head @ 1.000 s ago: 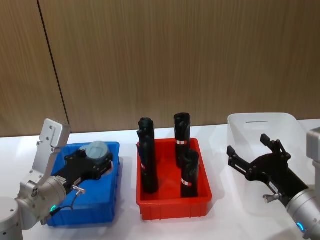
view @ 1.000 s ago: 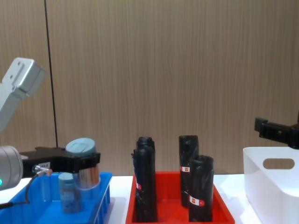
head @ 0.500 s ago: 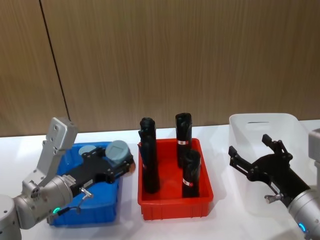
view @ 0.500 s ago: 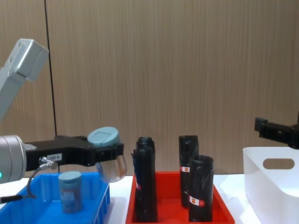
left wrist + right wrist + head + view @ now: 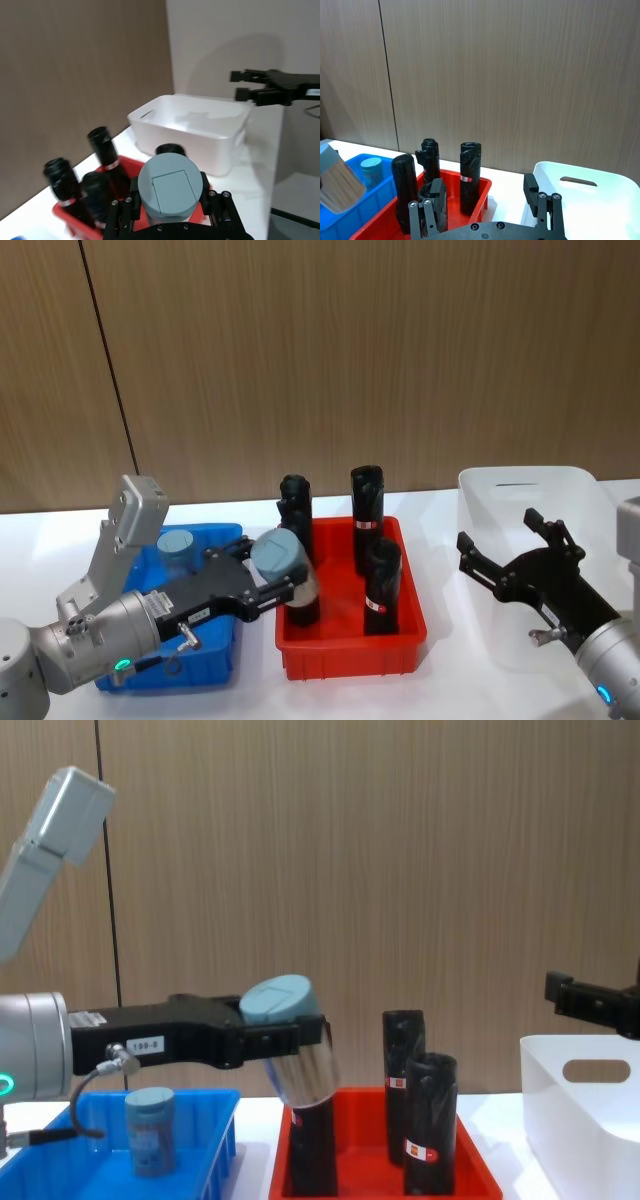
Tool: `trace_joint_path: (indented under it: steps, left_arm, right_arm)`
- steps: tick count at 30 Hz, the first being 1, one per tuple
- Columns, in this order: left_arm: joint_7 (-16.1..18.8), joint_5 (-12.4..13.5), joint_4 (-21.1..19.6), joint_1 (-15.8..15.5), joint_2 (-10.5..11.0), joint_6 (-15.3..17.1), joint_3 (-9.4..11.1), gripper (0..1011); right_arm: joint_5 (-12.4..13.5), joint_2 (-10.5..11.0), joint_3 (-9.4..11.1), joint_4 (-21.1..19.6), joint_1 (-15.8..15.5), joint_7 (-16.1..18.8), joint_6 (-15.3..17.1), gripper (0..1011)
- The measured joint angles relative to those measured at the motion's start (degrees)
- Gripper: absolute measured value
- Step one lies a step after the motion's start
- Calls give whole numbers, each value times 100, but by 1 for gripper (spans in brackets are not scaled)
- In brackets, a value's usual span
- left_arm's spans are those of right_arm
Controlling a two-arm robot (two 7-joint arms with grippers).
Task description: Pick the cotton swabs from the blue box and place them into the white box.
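A wood-panelled wall (image 5: 350, 360) backs the white table (image 5: 450, 680) I'm working over. My left gripper (image 5: 262, 585) has its fingers (image 5: 210, 194) clamped on the clear sides of one tub of cotton swabs (image 5: 277, 553). It holds the tub tilted in the air over the left edge of the red bin (image 5: 350, 655) with its black rolls (image 5: 366, 505), just beside the blue box (image 5: 215, 655). A second tub (image 5: 177, 543) stands upright in the blue box. My right gripper (image 5: 495, 528) hangs over the near side of the white box (image 5: 520, 480), fingers spread, gripping nothing.
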Motion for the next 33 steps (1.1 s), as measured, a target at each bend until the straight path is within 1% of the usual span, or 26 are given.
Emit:
trace_joint_path:
  steps: [6,7,9,10,12,13,19,33]
  left_arm:
    - [-467,-82,39,-70,-24,-61,38,660]
    - [-618,-103,51,-89,-31,-77,51,660]
    - [-738,-120,65,-109,-38,-93,60,660]
    - [-873,-137,79,-131,-45,-107,72,660]
    - [-952,-148,88,-148,-49,-117,81,660]
    - [-1050,-156,91,-163,-51,-124,93,660]
    - [-1267,-165,86,-186,-44,-134,123,660]
    - [-1467,-168,53,-199,-16,-138,161,660]
  right_arm:
    - [0,0,0,0,0,0,0,1002]
    - [0,0,0,0,0,0,0,1002]
    - [0,0,0,0,0,0,0,1002]
    - [0,0,0,0,0,0,0,1002]
    - [0,0,0,0,0,0,0,1002]
    - [0,0,0,0,0,0,0,1002]
    - [0,0,0,0,0,0,0,1002]
    - [-2,6,5,-4,-6,47,0,1002]
